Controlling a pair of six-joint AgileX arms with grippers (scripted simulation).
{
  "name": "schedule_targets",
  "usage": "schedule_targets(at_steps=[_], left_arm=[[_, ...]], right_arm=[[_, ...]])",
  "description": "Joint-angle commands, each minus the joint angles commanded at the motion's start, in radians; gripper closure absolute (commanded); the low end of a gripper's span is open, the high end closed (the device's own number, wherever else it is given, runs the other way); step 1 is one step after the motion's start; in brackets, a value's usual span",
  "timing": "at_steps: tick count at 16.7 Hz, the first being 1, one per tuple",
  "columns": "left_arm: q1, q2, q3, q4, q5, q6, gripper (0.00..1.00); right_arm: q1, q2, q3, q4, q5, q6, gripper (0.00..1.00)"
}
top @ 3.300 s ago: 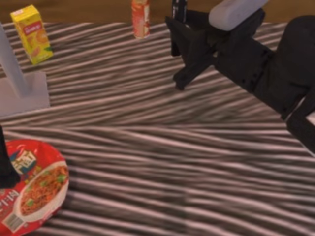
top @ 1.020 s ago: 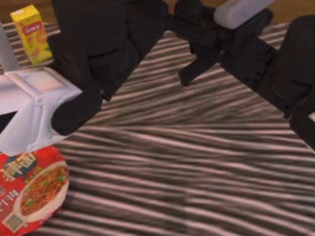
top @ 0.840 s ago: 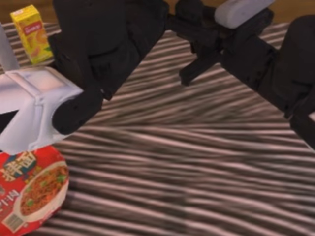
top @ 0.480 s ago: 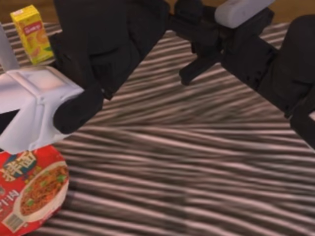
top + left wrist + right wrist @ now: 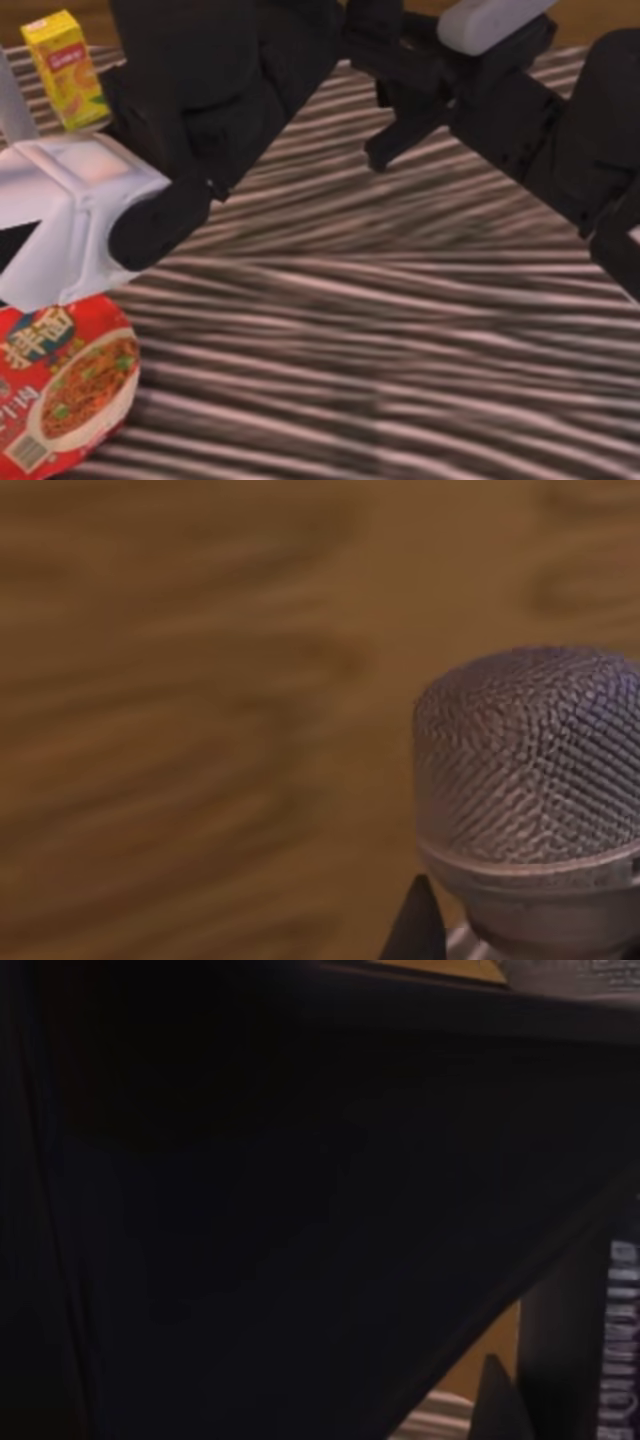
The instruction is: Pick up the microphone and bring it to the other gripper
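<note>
Handover stage, arms meeting at the upper middle of the top view.

- Striped table: bare across the centre and lower right.
- Left arm: fills the upper left of the top view, with its pale casing at the left edge. About three seconds ago it was not over this area, and an orange can was visible at the top edge. The arm now covers that spot. In the last second it has barely moved.
- Right arm: reaches in from the upper right, and the right gripper points towards the left arm. It sits much where it did before. We cannot tell how its fingers stand. Its wrist view is dark.
- Noodle bowl, lower left, and yellow carton, upper left: both unmoved.
- Microphone: hidden in the top view. In the left wrist view its mesh head sits very close to the camera, at the left gripper, with one black fingertip just beside its collar. We cannot tell whether those fingers pinch it.

Judgement: the microphone has reached the receiving claw. What remains is a confirmed grasp by the left gripper and a release by the right.
</note>
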Motion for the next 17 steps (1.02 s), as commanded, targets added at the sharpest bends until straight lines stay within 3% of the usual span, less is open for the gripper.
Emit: schedule_targets(at_steps=[9, 17], left_arm=[[0.0, 0.0, 0.0, 0.0, 0.0, 0.0, 1.0], [0.0, 0.0, 0.0, 0.0, 0.0, 0.0, 1.0]], right_arm=[[0.0, 0.0, 0.0, 0.0, 0.0, 0.0, 1.0], [0.0, 0.0, 0.0, 0.0, 0.0, 0.0, 0.4]])
